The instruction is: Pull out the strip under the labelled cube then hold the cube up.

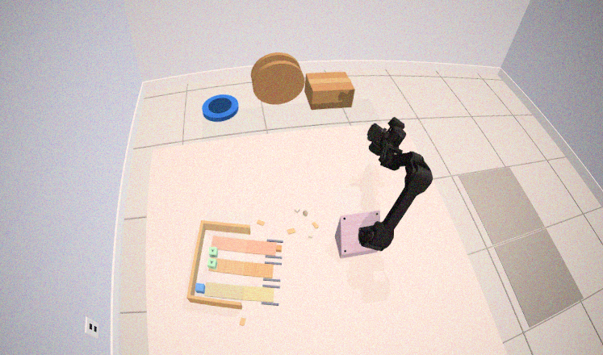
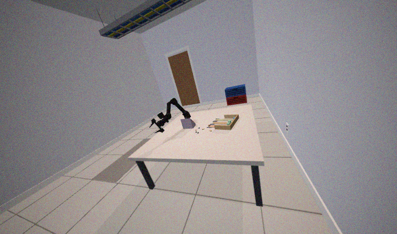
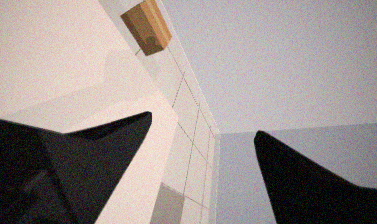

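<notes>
Two green cubes with dark marks stand near the left wall of the wooden frame in the top view. One green cube (image 1: pixel 211 264) is at the left end of the orange strip (image 1: pixel 245 268). The other green cube (image 1: pixel 213 251) is at the near left corner of the salmon strip (image 1: pixel 241 245); whether it rests on it is unclear. The marks are too small to read. A blue cube (image 1: pixel 199 287) is at the left end of the pale yellow strip (image 1: pixel 239 291). My gripper (image 3: pixel 203 126) (image 2: pixel 152 130) is open and empty, raised far from the strips.
A three-sided wooden frame (image 1: pixel 196 260) (image 2: pixel 234 122) surrounds the strips' left ends. Dark rails (image 1: pixel 273 263) flank their right ends. An orange block (image 1: pixel 278 248) is at the salmon strip's right end. Small chips (image 1: pixel 291 231) and pebbles (image 1: pixel 304 213) lie between frame and the lilac arm base (image 1: pixel 349 229) (image 2: pixel 187 123).
</notes>
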You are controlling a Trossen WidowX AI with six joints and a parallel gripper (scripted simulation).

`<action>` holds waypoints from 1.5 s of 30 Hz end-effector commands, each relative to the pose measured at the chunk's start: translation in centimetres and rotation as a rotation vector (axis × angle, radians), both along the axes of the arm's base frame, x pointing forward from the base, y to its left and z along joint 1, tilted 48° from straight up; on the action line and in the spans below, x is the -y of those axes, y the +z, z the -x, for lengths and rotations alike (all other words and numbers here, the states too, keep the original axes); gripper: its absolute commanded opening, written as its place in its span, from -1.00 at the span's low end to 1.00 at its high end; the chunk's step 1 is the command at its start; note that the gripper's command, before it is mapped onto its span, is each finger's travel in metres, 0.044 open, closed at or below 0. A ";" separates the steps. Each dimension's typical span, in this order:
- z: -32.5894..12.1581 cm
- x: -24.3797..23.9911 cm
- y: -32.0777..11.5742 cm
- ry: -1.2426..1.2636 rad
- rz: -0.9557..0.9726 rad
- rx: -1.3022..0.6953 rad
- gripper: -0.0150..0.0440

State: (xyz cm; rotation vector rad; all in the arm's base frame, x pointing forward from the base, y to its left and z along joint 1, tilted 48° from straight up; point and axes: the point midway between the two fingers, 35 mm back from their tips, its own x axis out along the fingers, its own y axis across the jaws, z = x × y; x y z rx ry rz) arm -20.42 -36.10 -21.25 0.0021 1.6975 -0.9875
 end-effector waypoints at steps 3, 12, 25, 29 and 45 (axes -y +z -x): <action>-2.0 1.4 1.1 0.025 0.038 0.054 0.86; -16.0 6.3 8.1 0.175 0.169 0.433 0.86; -36.4 1.2 18.4 0.361 0.024 1.008 0.86; -41.3 -2.8 21.4 0.400 -0.096 1.162 0.86; -50.3 -25.3 32.6 0.414 -0.922 1.521 0.86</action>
